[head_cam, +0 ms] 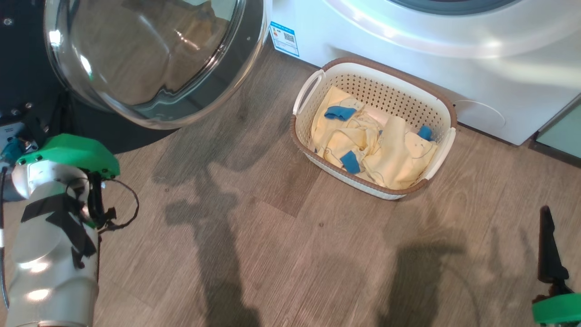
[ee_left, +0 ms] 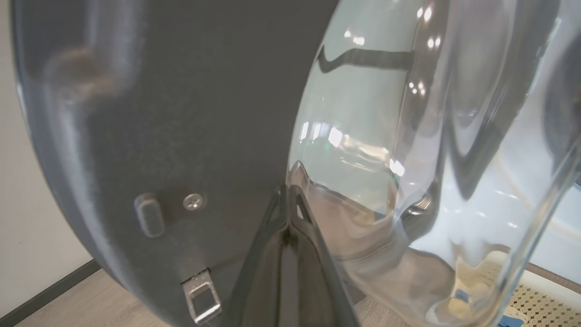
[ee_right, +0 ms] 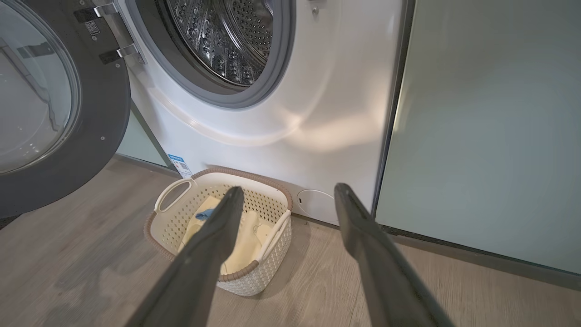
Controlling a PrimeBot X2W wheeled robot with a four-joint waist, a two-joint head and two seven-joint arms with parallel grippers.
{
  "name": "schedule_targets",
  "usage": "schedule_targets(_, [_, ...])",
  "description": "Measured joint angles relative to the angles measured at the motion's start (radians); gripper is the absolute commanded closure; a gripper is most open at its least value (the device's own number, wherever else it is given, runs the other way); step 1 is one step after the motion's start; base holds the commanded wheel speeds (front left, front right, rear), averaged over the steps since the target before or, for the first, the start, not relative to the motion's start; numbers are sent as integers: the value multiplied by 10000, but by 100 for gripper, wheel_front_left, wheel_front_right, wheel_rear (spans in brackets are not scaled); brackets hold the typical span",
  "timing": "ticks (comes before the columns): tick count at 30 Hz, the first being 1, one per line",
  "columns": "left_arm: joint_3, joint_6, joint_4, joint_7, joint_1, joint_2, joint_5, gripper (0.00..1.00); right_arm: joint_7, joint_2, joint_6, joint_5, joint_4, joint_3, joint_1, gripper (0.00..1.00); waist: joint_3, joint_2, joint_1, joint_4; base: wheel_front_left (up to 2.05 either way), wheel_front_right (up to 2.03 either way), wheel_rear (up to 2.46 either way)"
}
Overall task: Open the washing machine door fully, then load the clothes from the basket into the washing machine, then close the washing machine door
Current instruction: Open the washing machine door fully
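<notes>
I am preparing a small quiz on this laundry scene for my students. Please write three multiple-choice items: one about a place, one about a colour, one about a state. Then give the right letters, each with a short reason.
1. Where does the basket stand?
A. On the floor, against the washing machine
B. On top of the machine
C. Inside the machine

2. What colour are the patches on the clothes?
A. Red
B. Green
C. Blue

3. How is the washing machine door?
A. Shut
B. Swung open
C. Lying flat on the ground

Key:
1 A, since the basket sits on the wood boards at the machine's white front.
2 C, since blue patches show on the pale yellow cloth.
3 B, since the drum mouth is uncovered and the door hangs out to its side.
</notes>
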Motion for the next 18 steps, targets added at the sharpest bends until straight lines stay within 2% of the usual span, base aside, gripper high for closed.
schedule_targets(7, [410, -140, -247, -2, 115, -245, 372, 100, 0, 36, 0, 0, 77, 42, -39, 0, -187, 0, 0, -96, 0, 0, 0])
schedule_targets(18, [825, -299, -2698, 0, 2446, -1101, 721, 100, 0, 435, 0, -17, 77, 42, -61, 0, -666, 0, -2, -534, 0, 0, 0])
